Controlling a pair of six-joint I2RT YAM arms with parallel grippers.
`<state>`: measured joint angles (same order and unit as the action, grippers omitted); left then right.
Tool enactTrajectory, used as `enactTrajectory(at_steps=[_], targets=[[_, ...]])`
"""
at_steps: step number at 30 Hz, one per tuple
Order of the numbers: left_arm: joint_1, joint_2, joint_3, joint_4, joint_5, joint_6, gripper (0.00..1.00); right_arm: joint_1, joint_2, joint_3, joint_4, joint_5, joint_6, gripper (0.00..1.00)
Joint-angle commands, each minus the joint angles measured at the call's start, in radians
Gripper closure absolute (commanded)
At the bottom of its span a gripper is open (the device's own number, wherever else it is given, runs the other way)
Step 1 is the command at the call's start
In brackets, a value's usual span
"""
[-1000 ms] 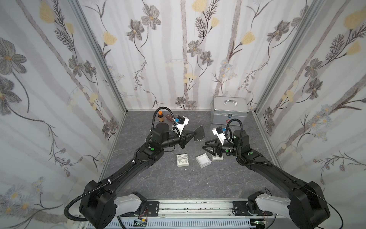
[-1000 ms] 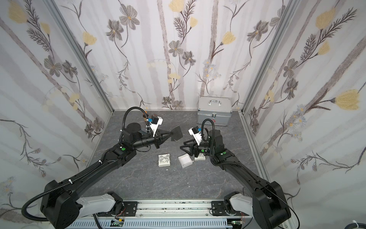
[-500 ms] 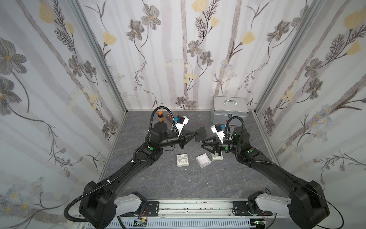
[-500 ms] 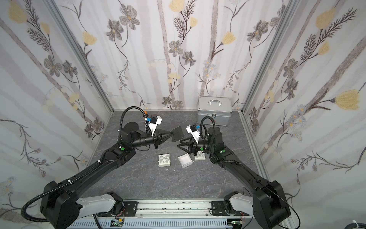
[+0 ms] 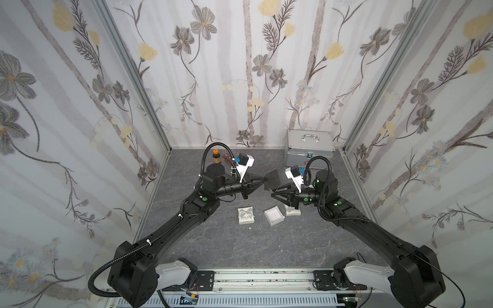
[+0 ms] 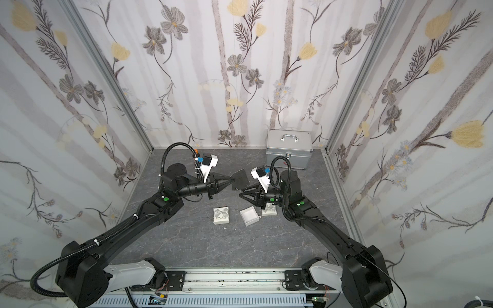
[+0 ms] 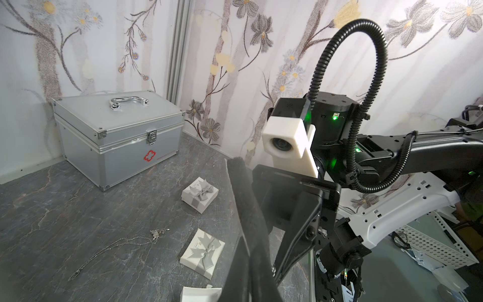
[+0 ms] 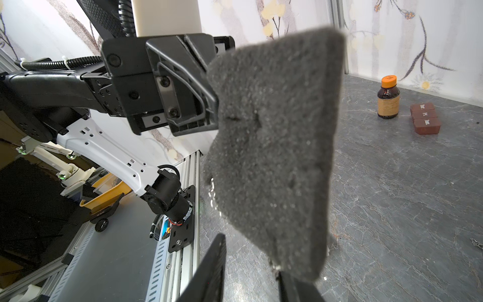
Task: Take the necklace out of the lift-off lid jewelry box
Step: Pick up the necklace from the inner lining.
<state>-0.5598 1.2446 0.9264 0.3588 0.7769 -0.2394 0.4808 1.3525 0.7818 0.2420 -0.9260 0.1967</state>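
Observation:
My left gripper is shut on a dark grey foam pad, held in the air over the table's middle. In the right wrist view the foam pad fills the middle of the frame. Glinting links of the necklace show at its edge and at its lower corner. My right gripper is just under that corner, and in its wrist view the right gripper has its jaws apart with one finger beside the corner. The jewelry box lies open and white on the table, with its bow-topped lid beside it.
Behind my right gripper stands another small white box. A separate fine chain lies loose on the grey table. A silver case stands at the back right, and a brown bottle and a brown pill organiser at the back.
My right gripper has stayed close to the foam pad's lower corner. The left gripper has kept hold of the pad and barely moved.

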Motion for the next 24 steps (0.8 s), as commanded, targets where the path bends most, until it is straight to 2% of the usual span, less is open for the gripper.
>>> enactTrajectory(at_steps=[1, 5, 11, 15, 18, 24], targets=[[0.004, 0.003, 0.0, 0.062, 0.025, -0.018, 1.0, 0.004, 0.011, 0.011, 0.03, -0.027, -0.014, 0.79], [0.008, 0.001, -0.004, 0.069, 0.022, -0.021, 1.0, 0.006, 0.015, 0.013, 0.027, -0.025, -0.014, 0.9], [0.016, 0.004, -0.013, 0.076, 0.004, -0.026, 1.0, 0.006, 0.003, 0.007, 0.023, -0.015, -0.015, 0.99], [0.025, 0.007, -0.026, 0.097, -0.022, -0.033, 1.0, 0.006, 0.002, 0.005, 0.012, -0.007, -0.017, 1.0], [0.032, 0.003, -0.04, 0.104, -0.099, -0.04, 1.0, 0.007, 0.014, 0.005, -0.006, 0.017, -0.021, 1.0], [0.044, -0.025, -0.089, 0.094, -0.355, -0.025, 1.0, 0.006, 0.073, 0.038, -0.109, 0.09, -0.058, 1.0]])
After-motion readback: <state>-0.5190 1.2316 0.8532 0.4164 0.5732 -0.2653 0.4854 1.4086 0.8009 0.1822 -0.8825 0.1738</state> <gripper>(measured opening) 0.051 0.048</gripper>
